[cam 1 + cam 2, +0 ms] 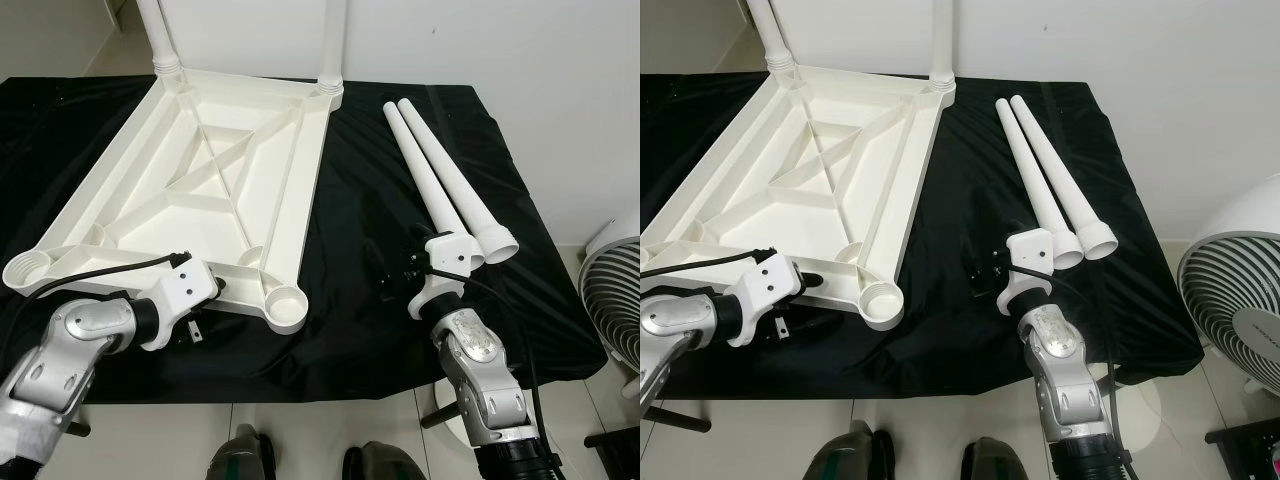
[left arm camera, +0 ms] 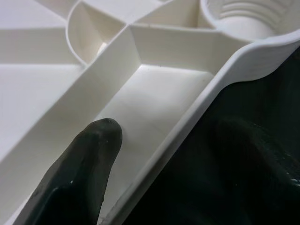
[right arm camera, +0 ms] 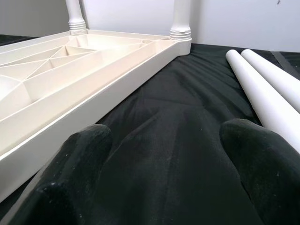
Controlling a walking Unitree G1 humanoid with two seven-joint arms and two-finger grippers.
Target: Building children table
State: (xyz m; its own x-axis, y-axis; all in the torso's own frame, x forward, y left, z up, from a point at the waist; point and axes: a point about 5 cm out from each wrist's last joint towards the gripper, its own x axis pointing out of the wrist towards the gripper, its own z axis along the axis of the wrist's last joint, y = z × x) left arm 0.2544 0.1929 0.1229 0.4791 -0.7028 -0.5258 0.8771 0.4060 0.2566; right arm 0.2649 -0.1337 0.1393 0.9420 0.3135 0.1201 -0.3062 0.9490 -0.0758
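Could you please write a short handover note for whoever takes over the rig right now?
Left gripper: open, straddling the near rim of the upside-down tabletop, one finger inside, one outside on the black cloth.
Right gripper: open, holding nothing, low over the cloth between the tabletop and the two loose legs.
Done: two legs stand in the far corner sockets.
Left: both near sockets are empty; the loose legs lie side by side right of the tabletop, waiting to be fitted.

White tabletop [image 1: 200, 180] lies upside down at left, 2 legs [image 1: 160, 35] fitted far; 2 loose legs [image 1: 445, 185] lie right, seemingly touching
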